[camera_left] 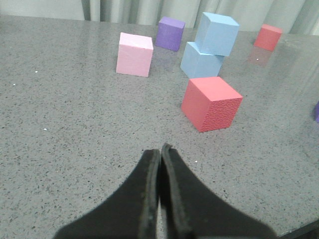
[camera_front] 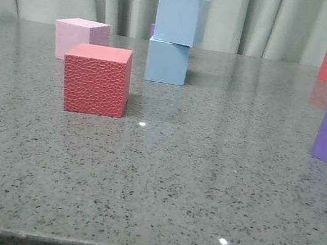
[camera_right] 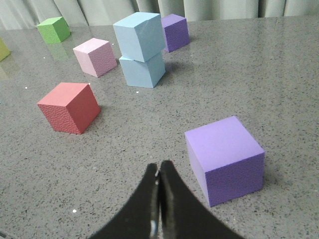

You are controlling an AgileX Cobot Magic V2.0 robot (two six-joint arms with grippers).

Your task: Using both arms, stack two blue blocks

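Left pincer (camera_left: 160, 149) is pressed fully together, its two dark fingers meeting at the tips and gripping nothing, poised over bare grey speckled worktop (camera_left: 60, 129). Ahead of it and slightly to its right sits a red cube (camera_left: 211, 103) with a pebbled face. Farther ahead stands the pale pink cube (camera_left: 134, 54), and beyond that a purple cube (camera_left: 170, 33). The two blue blocks lie past the red cube, well apart from this pincer: the lower blue block (camera_left: 199, 62) rests on the worktop and the upper blue block (camera_left: 216, 34) sits on top of it, twisted and offset so its edges do not line up with the one beneath. A second red cube (camera_left: 268, 37) is far off beyond them.

Right pincer (camera_right: 159, 172) is likewise closed tight and empty. Just beside it on its right is a large purple cube (camera_right: 225, 158), not touching. Well ahead and to its left, the stacked blue pair stands free. In the front view the stack sits toward the back of the worktop, the upper block overhanging to the right, with neither pincer in sight.
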